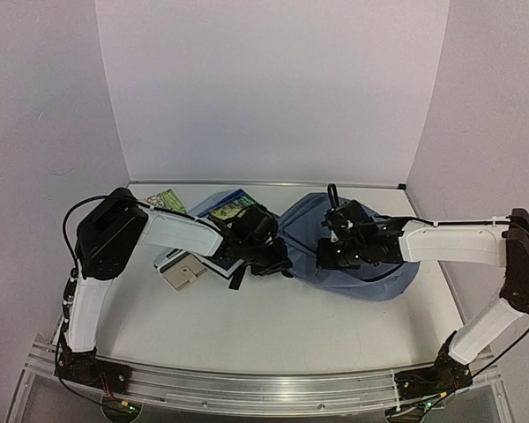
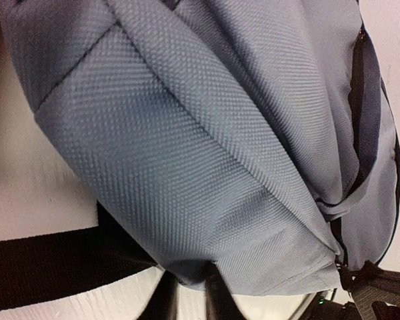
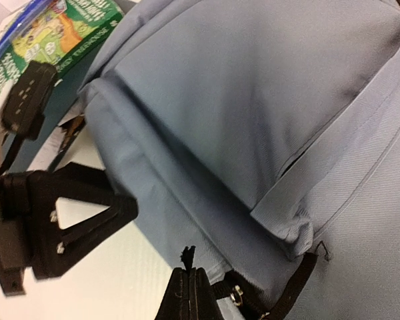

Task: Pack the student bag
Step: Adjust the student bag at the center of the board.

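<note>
The grey-blue student bag (image 1: 363, 257) lies at the middle right of the table. My left gripper (image 1: 280, 261) is at its left edge. In the left wrist view its dark fingers (image 2: 221, 299) pinch a fold of the bag's fabric (image 2: 187, 167) at the seam. My right gripper (image 1: 331, 256) is over the bag's near left part. In the right wrist view it (image 3: 189, 288) is shut on a black zipper pull tab (image 3: 187, 257) beside the bag's grey panel (image 3: 253, 113). The left gripper also shows there (image 3: 70, 220), touching the bag's edge.
A book with a green and blue cover (image 1: 230, 208) lies under my left arm and also shows in the right wrist view (image 3: 60, 33). A green card (image 1: 166, 201) lies at the back left. A small beige box (image 1: 183, 275) sits in front of the book. White walls enclose the table.
</note>
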Available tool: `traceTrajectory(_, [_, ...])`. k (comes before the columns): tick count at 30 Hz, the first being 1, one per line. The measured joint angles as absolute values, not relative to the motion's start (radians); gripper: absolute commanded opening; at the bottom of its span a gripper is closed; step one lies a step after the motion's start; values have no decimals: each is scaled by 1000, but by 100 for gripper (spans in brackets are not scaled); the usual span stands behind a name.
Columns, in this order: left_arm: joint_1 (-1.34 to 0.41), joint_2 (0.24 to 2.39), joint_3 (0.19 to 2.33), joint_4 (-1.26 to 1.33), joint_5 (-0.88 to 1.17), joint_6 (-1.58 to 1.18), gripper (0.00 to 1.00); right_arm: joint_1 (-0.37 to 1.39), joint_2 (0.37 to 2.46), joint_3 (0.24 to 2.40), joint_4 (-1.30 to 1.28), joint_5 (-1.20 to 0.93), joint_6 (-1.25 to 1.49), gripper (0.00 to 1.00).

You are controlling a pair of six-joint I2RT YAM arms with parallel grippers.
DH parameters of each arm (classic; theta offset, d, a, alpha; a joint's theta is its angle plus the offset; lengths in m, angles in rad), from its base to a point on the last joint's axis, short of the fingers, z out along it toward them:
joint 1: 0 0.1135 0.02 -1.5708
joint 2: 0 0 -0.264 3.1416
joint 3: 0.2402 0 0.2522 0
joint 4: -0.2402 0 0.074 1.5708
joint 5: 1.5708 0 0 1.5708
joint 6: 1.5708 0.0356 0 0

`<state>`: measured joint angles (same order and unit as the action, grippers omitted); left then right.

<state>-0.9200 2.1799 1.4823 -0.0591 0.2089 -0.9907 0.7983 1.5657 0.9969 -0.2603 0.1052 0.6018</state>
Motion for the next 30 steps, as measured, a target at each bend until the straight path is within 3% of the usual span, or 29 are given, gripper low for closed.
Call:
traceTrajectory(9, [-836, 2180, 1499, -80, 262, -867, 0, 825, 1493, 968, -242, 2, 628, 0])
traceTrajectory(30, [-783, 2344, 1898, -354, 228, -585, 1, 892, 1399, 868, -150, -147, 630, 0])
